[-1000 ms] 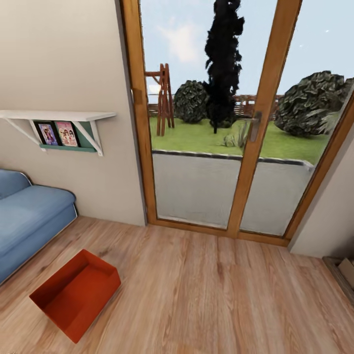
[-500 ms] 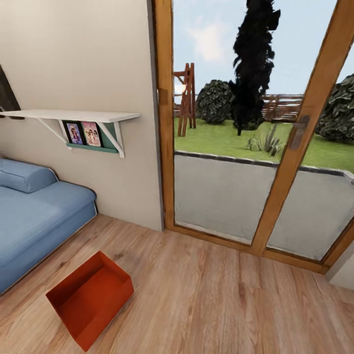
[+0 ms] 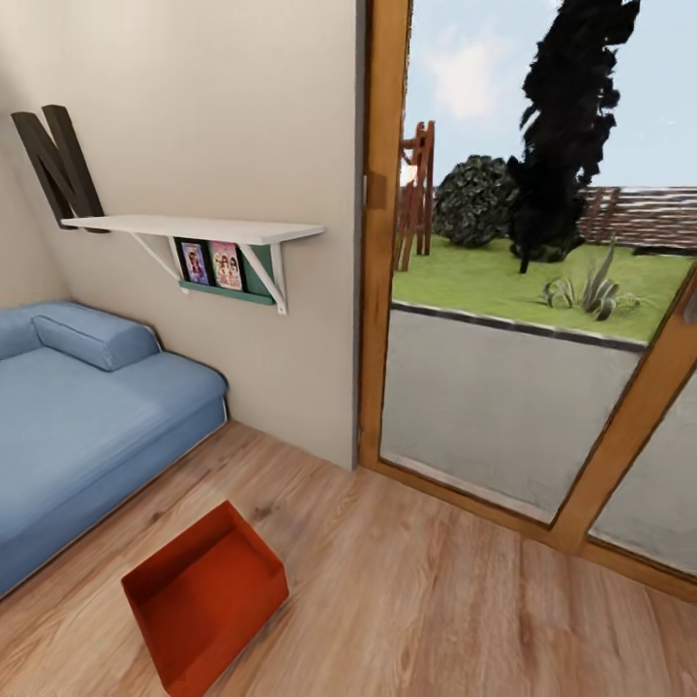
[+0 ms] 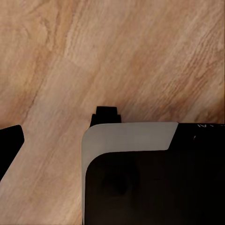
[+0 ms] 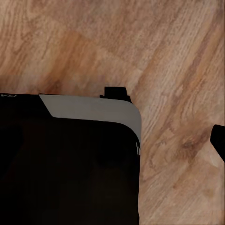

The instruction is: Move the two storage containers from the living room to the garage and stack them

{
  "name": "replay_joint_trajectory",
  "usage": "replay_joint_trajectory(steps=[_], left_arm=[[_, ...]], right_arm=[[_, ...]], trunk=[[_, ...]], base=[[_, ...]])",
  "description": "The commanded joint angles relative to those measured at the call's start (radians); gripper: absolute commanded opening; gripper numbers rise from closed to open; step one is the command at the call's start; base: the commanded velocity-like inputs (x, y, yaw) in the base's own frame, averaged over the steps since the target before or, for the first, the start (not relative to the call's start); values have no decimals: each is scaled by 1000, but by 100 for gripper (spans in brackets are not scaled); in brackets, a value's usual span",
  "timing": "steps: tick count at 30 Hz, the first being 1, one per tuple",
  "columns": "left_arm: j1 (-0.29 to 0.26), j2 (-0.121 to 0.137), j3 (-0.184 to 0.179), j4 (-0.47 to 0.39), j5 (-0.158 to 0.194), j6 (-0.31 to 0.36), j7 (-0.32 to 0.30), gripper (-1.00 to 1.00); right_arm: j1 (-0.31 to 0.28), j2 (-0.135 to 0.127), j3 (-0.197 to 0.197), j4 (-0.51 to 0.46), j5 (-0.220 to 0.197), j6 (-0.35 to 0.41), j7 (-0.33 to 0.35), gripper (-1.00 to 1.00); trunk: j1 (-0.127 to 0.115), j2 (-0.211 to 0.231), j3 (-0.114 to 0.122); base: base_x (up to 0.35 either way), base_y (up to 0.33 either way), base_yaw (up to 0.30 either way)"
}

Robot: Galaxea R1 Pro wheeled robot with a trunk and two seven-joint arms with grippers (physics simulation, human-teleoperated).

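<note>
One orange-red rectangular open-topped plastic bin (image 3: 205, 595) was what I had to work with in the head view, sitting on the light wood plank floor (image 3: 436, 600) of the living room, just beside the front edge of the blue sofa (image 3: 87, 426) and well short of the wood-framed glass door (image 3: 503, 319). I could not make out a second bin from where I stood. Both wrist cameras looked down over dark housing at bare planks, with only slivers of black fingertip at the frame edges, so I could not tell whether either tool was released or clenched; nothing orange appeared in those views, so I judged both tools carried nothing. I judged the step in hand to be the approach for the first pickup. To do it well I wanted to square the base to the bin's long side, stop near enough that both arms reached opposite walls, keep clear of the sofa on my left, and bring the bin to the middle of the head view before lowering the arms.
</note>
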Motion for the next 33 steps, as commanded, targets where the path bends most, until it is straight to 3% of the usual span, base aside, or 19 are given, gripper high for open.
replay_joint_trajectory(steps=[1, 23, 33], left_arm=[[-1, 0, -2, -1, 7, 3, -4, 100], [-1, 0, -2, -1, 8, 3, -4, 100], [-1, 0, -2, -2, 7, 3, -4, 100]], right_arm=[[-1, 1, 8, 2, -8, -5, -1, 100], [-1, 1, 8, 2, -8, -5, -1, 100], [-1, 1, 8, 2, -5, -4, -1, 100]], trunk=[[0, 0, -1], [0, 0, -1], [0, 0, -1]], base=[[250, 0, 270], [40, 0, 269], [265, -39, 38]])
